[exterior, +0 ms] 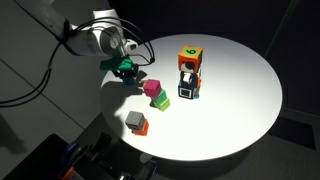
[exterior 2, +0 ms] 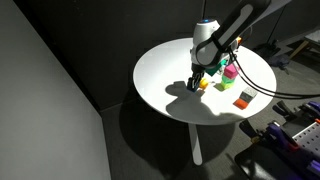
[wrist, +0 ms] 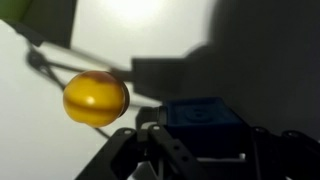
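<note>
My gripper [wrist: 205, 138] is at the near-left part of the round white table [exterior: 240, 110], low over its top. In the wrist view a blue block [wrist: 205, 112] sits between the two fingers, which close on its sides. A yellow ball [wrist: 96, 97] lies on the table just to the left of the block, apart from the fingers. In both exterior views the gripper [exterior: 126, 70] [exterior 2: 197, 84] hangs close to the surface, in one with the yellow ball [exterior 2: 204, 86] beside it. The blue block is visible at the fingers there.
A stack of blocks [exterior: 188, 72], orange on top, stands near the table's middle. Magenta and green blocks [exterior: 157, 95] lie close to the gripper, also seen in an exterior view [exterior 2: 229, 72]. A grey and orange block [exterior: 136, 122] sits near the front edge.
</note>
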Controlling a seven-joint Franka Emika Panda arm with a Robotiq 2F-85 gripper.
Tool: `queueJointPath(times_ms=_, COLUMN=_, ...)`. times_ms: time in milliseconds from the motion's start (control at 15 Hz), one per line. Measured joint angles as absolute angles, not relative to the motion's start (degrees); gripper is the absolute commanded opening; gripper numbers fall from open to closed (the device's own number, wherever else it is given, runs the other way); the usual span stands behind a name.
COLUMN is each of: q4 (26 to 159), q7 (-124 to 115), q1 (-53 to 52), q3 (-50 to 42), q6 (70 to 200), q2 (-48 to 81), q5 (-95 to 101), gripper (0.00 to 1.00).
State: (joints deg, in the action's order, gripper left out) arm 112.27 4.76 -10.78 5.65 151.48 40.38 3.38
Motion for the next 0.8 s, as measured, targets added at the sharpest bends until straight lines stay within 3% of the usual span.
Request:
queueJointPath(times_ms=400, q4=112.19, q7=4.76, q1=-11.97, q3=4.42, q6=154.84, q2=42.84, q5=5.21, gripper=0.32)
queueJointPath(times_ms=467, q4=112.15, q7=4.76, q1=-12.02, q3=4.3, q6=155.14, q2=43.15, q5=5.21, gripper=0.53)
queueJointPath(times_ms=533, q4=112.11, q7=4.76, q1=-12.02, q3=4.23, q6=155.34, q2=43.42, q5=5.21, gripper=0.82)
queueJointPath(times_ms=667, q4=112.02, q7=4.76, q1=-12.02, q3=4.11, q6=155.5, q2=43.8, q5=5.21, gripper=0.83)
queueJointPath(times_ms=800, q4=111.98, q7=4.76, q1=-12.02, q3=4.05, q6=155.5, q2=43.92, q5=5.21, gripper=0.99)
